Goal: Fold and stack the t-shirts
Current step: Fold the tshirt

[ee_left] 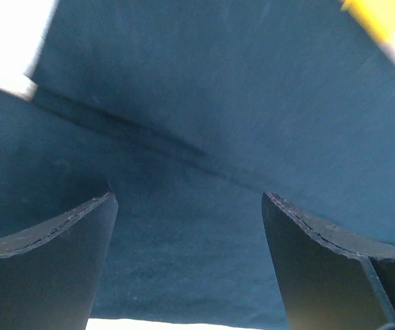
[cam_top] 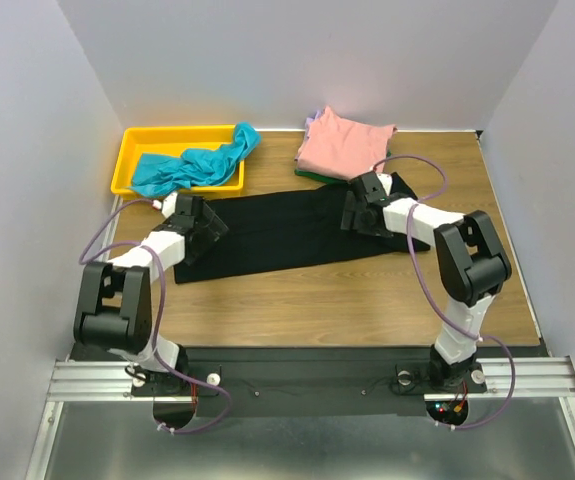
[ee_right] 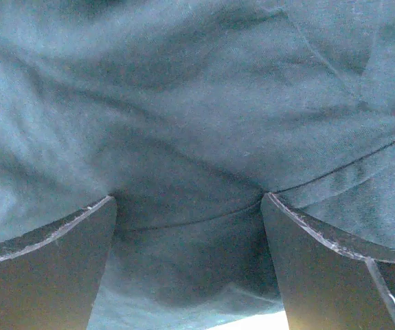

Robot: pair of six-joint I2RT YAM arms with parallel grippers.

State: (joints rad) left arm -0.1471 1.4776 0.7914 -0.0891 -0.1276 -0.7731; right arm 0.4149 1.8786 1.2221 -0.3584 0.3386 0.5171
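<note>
The black t-shirt (cam_top: pixel 277 235) lies flat across the middle of the tabletop (cam_top: pixel 317 310) as a long band. Its long axis runs left to right, with the right end farther back. The left gripper (ee_left: pixel 187 196) and right gripper (ee_right: pixel 187 199) are over its ends, both spread wide and clamping nothing.

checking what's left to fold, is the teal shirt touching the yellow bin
Touching. The top view shows the teal t-shirt lying inside the yellow bin, with one end draped over its rim.

top view: bright, even, sharp, soft shadows | left wrist: black t-shirt (ee_left: pixel 218 137) bluish, slightly blurred; yellow bin (ee_left: pixel 382 17) corner out of focus; upper-left blown white | right wrist: dimmer, cloth folds shadowed, weave fairly sharp
</note>
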